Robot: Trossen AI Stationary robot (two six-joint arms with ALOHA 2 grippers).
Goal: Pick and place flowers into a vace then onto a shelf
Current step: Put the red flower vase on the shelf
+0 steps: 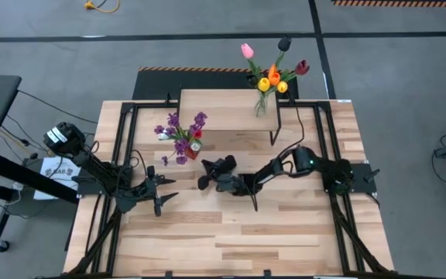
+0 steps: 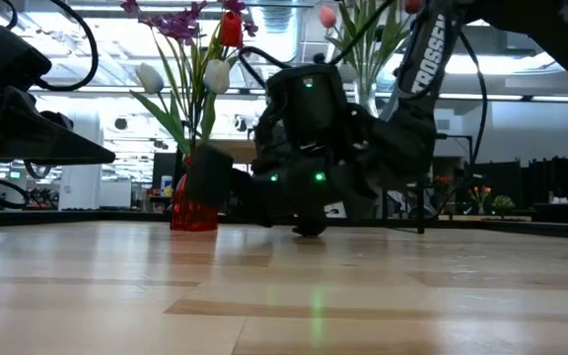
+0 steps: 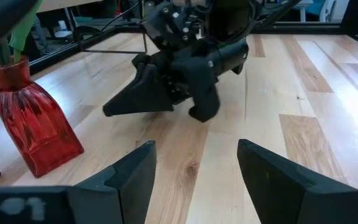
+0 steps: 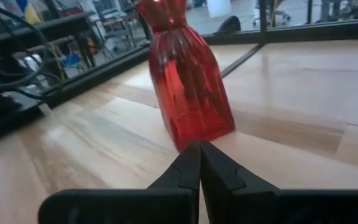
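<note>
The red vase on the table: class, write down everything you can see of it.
The red vase looks like translucent ribbed glass, with a narrow neck widening to a broad flat base. It stands upright on the plank tabletop, in front of the shelf. It holds purple sprigs, a red tulip and white tulips on green stems. The right gripper, shut, points at its base without touching; the left gripper is open nearby.

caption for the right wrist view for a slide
Right gripper shut, pointing at the red vase on the table

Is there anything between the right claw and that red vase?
No. In the right wrist view, only bare table separates the shut right gripper from the red vase.
</note>
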